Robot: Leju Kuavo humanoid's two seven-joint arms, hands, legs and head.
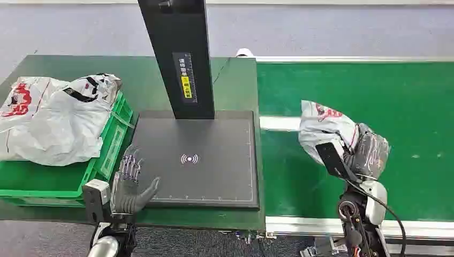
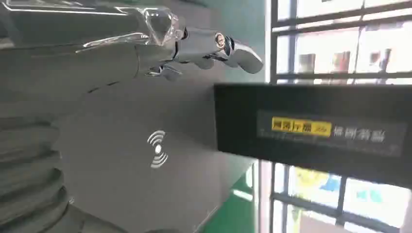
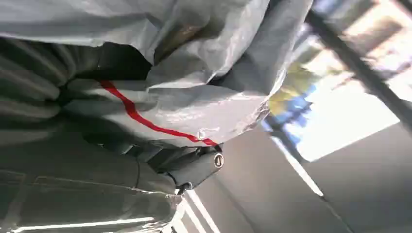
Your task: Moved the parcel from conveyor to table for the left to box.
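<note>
The right robot hand (image 1: 369, 155) is closed around a grey-and-white parcel (image 1: 327, 131) over the green conveyor (image 1: 417, 107); in the right wrist view its fingers (image 3: 194, 167) press against the crumpled film of the bag, which carries a red stripe. Whether the parcel is fully clear of the belt cannot be told. The grip sits on the parcel's near side, judged suitable for carrying it across to the black scanner pad (image 1: 198, 158) on the tabletop (image 1: 69, 67), just beside the conveyor. The left robot hand (image 1: 131, 184) holds nothing, fingers apart and extended, resting at the pad's near left corner; it appears stationed there to receive the parcel once set down. A black post (image 1: 179, 53) with a yellow label rises from the pad's far edge and may obstruct a high transfer. To the left of the pad stands a green crate (image 1: 112, 144) holding white parcels with red and black print (image 1: 53, 115), heaped above its rim. Transfer to the tabletop is judged not yet done.
</note>
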